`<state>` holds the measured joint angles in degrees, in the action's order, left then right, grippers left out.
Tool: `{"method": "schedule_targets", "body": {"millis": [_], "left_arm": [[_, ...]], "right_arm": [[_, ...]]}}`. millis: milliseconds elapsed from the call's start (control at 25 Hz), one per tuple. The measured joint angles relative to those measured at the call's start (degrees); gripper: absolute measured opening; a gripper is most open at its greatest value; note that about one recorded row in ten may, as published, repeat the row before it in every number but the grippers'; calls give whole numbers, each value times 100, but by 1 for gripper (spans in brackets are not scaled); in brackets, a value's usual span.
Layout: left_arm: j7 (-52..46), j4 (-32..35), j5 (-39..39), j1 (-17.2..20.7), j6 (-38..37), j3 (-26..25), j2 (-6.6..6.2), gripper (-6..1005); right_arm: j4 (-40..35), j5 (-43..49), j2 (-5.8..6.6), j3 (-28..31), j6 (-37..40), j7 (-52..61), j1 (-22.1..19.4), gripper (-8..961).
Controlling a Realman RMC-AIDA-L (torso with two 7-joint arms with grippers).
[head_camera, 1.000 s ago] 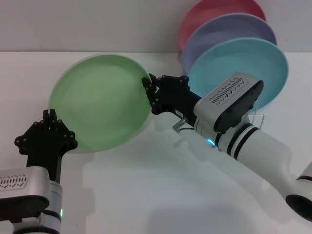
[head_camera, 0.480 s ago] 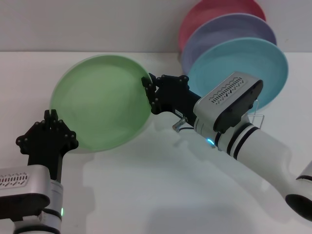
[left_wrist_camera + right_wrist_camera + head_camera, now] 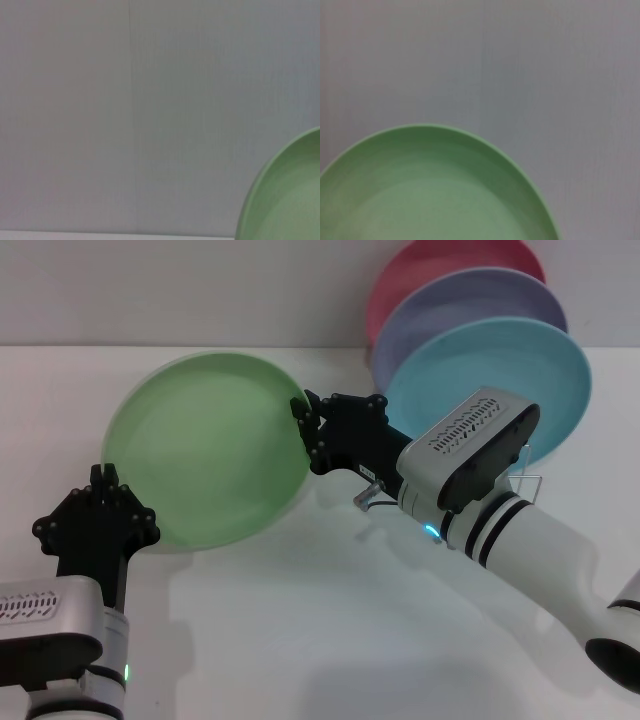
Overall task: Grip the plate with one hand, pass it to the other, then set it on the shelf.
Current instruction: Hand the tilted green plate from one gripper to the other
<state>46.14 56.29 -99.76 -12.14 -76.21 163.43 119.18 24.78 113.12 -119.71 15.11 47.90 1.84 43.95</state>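
The light green plate (image 3: 205,460) hangs tilted above the white table, its face toward me. My right gripper (image 3: 308,430) is shut on its right rim, the black fingers clamped over the edge. My left gripper (image 3: 100,502) points up at the plate's lower left edge, overlapping it in the head view; I cannot tell whether it touches. The plate's rim also fills a corner of the left wrist view (image 3: 290,200) and the lower part of the right wrist view (image 3: 430,190). Thin wires of the shelf (image 3: 533,478) show behind my right arm.
A turquoise plate (image 3: 500,370), a lavender plate (image 3: 470,300) and a pink plate (image 3: 440,260) stand on edge in the shelf at the back right, close behind my right arm. A grey wall runs along the table's far edge.
The green plate has shifted very slightly to the right in the right gripper. Both arms have hardly moved.
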Motion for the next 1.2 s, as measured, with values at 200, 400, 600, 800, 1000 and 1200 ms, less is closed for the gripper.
{"method": "schedule_targets", "body": {"millis": [200, 400, 600, 800, 1000, 1200], "left_arm": [[0, 0, 0, 1, 2, -4, 0, 102], [0, 0, 0, 1, 2, -4, 0, 103], [0, 3, 2, 1, 1, 4, 0, 104], [-3, 5, 7, 2, 1, 5, 0, 104], [-8, 5, 13, 1, 1, 5, 0, 105], [-72, 5, 42, 1, 1, 4, 0, 106]], "right_arm": [[0, 4, 0, 0, 0, 0, 0, 74], [0, 7, 0, 0, 0, 0, 0, 66], [-15, 8, 0, 0, 16, 0, 0, 59], [-18, 8, 0, 0, 11, 0, 0, 44], [-18, 8, 0, 1, 6, 0, 0, 36], [-19, 8, 0, 8, 3, 0, 0, 36]]}}
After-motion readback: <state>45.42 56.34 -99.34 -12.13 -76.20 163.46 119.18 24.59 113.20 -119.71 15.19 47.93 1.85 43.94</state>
